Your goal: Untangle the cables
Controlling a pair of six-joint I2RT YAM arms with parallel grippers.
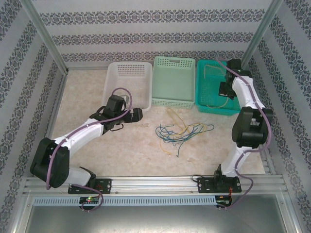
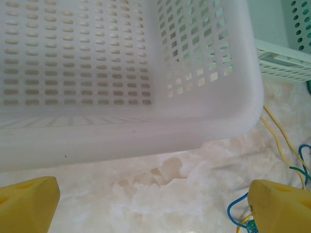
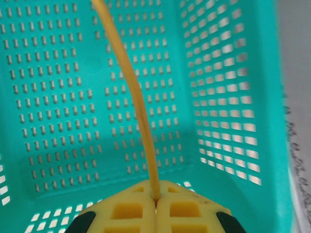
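Note:
A loose tangle of thin yellow, green and blue cables (image 1: 182,131) lies on the marble-patterned table, in front of the green basket. My left gripper (image 1: 139,115) hovers low in front of the white basket's near right corner, to the left of the tangle. It is open, with bare table between its yellow fingertips (image 2: 29,204). Yellow and blue cable strands (image 2: 281,143) run past its right fingertip. My right gripper (image 3: 155,199) is inside the teal basket (image 3: 73,97), shut on a yellow cable (image 3: 132,85) that rises from between its pads.
Three baskets stand in a row at the back: white (image 1: 129,82), pale green (image 1: 174,80) and teal (image 1: 214,104). The white basket's wall (image 2: 146,121) is close ahead of my left gripper. Patterned walls and metal posts surround the table.

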